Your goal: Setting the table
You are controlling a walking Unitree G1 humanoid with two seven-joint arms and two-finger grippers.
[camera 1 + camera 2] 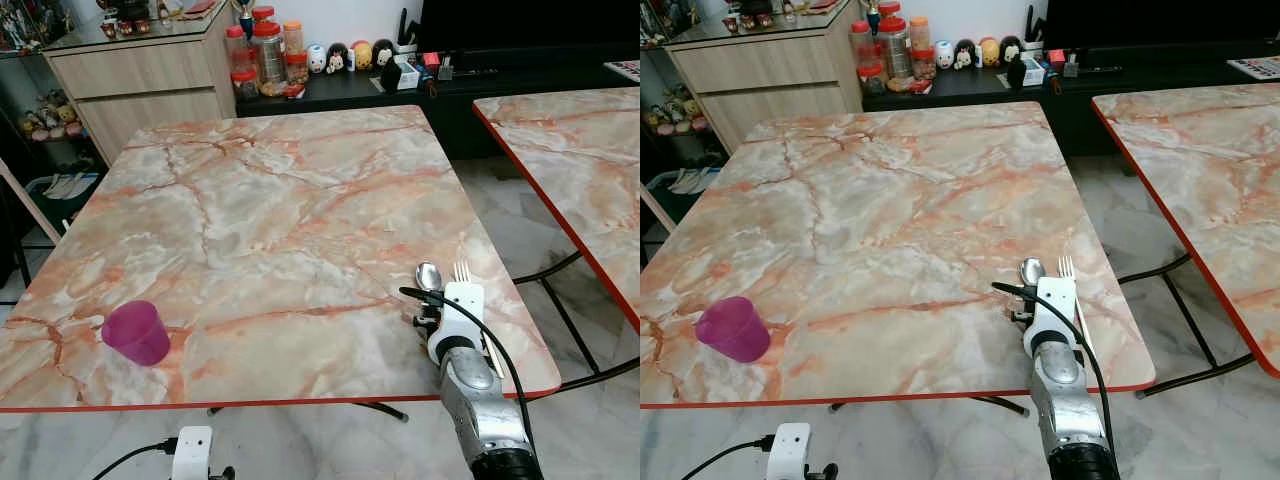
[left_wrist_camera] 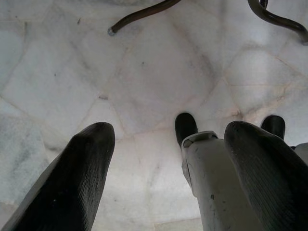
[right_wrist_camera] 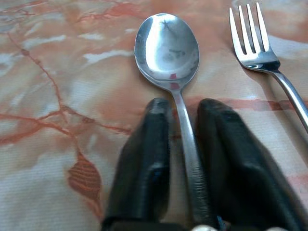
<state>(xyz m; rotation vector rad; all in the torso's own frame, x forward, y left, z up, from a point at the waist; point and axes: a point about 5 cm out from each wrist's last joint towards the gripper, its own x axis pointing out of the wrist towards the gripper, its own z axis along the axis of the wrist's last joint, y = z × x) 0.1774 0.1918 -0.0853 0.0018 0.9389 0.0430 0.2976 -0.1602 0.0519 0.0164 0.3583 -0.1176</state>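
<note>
A silver spoon [image 3: 167, 48] lies on the marble table [image 1: 280, 200] near its front right corner, bowl pointing away from me. My right gripper [image 3: 180, 108] is open around the spoon's handle, one black finger on each side, low on the tabletop. A silver fork [image 3: 252, 41] lies just right of the spoon, parallel to it and free. The spoon [image 1: 428, 275] and fork [image 1: 461, 271] tips show beyond my right wrist. A purple cup [image 1: 137, 332] stands upright near the front left edge. My left gripper [image 2: 168, 134] hangs open over the floor below the table's edge.
A second marble table [image 1: 580, 150] stands to the right across a narrow gap of floor. Behind are a wooden cabinet [image 1: 140, 80], jars [image 1: 265, 55] and small figurines on a black low unit. Curved dark table legs [image 2: 139, 14] cross the tiled floor.
</note>
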